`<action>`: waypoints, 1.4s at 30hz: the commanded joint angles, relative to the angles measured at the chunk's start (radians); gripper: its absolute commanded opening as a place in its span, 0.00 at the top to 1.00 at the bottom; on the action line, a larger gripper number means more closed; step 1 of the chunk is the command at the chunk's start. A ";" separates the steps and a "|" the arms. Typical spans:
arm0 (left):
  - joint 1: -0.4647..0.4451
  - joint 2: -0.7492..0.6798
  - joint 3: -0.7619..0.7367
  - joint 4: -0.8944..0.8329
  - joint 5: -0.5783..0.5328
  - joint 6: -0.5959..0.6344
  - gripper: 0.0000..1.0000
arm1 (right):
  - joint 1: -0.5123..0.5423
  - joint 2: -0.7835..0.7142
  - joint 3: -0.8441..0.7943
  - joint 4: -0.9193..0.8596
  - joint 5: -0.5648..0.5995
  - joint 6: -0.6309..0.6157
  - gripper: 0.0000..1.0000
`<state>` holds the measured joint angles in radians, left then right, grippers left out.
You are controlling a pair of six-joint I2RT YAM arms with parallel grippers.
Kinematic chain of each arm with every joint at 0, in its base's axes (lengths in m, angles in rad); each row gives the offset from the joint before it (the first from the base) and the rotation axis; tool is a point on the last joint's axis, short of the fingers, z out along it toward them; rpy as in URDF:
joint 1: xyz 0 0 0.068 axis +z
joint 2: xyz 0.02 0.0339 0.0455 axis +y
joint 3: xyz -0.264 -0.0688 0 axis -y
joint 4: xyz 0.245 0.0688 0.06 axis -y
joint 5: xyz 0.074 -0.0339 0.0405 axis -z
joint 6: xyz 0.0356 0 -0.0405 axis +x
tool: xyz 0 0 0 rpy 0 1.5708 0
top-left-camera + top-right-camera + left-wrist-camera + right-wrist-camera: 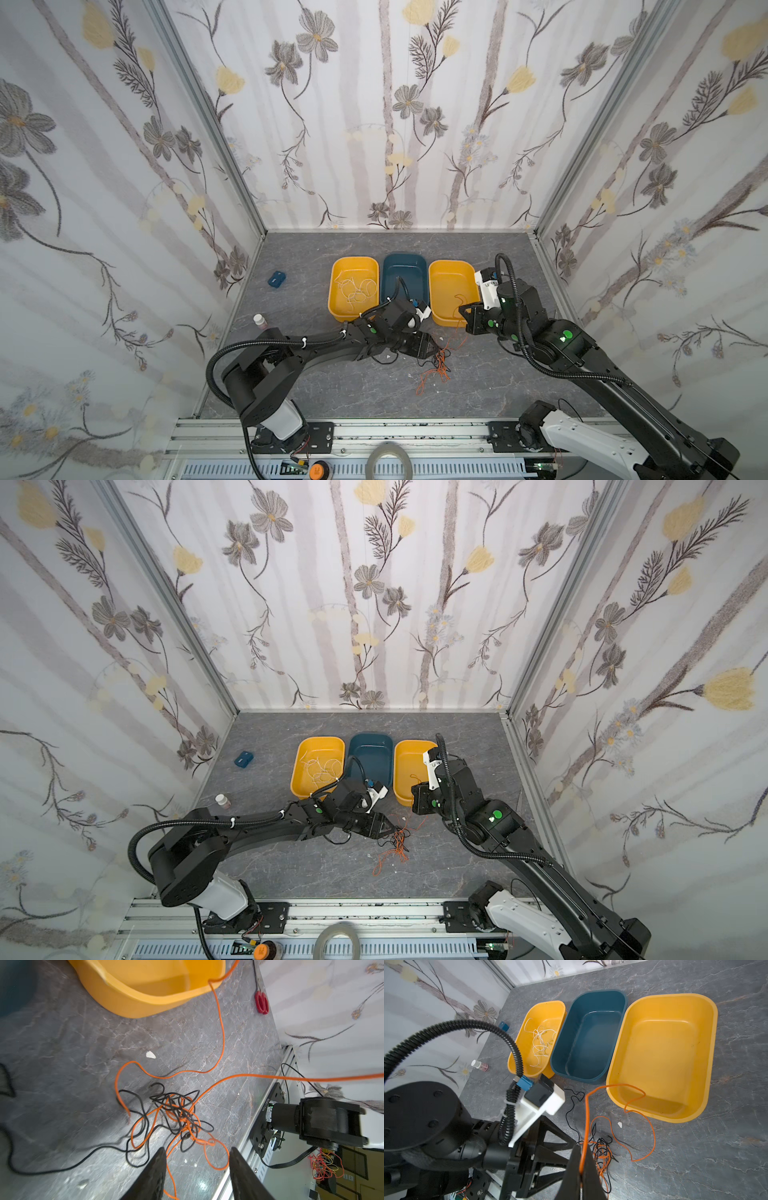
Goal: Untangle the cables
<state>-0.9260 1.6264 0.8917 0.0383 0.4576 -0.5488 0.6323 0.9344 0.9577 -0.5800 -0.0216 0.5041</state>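
Observation:
A knot of orange and black cables (438, 361) (397, 841) (180, 1118) (602, 1151) lies on the grey table in front of the bins. My left gripper (197, 1153) (434, 347) hovers low at the knot's edge, open; an orange loop lies on the table between its fingers, ungripped. My right gripper (582, 1153) (464, 316) is shut on an orange cable strand (586, 1118). That strand rises from the grip and arcs over the rim of the right yellow bin (662, 1118). A white cable (357, 289) (542, 1043) lies coiled in the left yellow bin (334, 291).
A blue bin (405, 264) stands between the two yellow ones. A small blue box (276, 279) and a white-capped bottle (259, 321) sit at the left. Red-handled scissors (261, 1002) lie by the right wall. A white scrap (150, 1055) lies near the knot.

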 commanded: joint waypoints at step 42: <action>0.078 -0.156 -0.140 0.041 -0.010 -0.006 0.91 | -0.217 -0.025 -0.201 -0.237 0.082 0.009 1.00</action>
<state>-0.8486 1.4799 0.7387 0.1226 0.4561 -0.5922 0.4046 0.9047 0.7864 -0.8120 0.1234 0.4786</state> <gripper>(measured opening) 0.092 0.048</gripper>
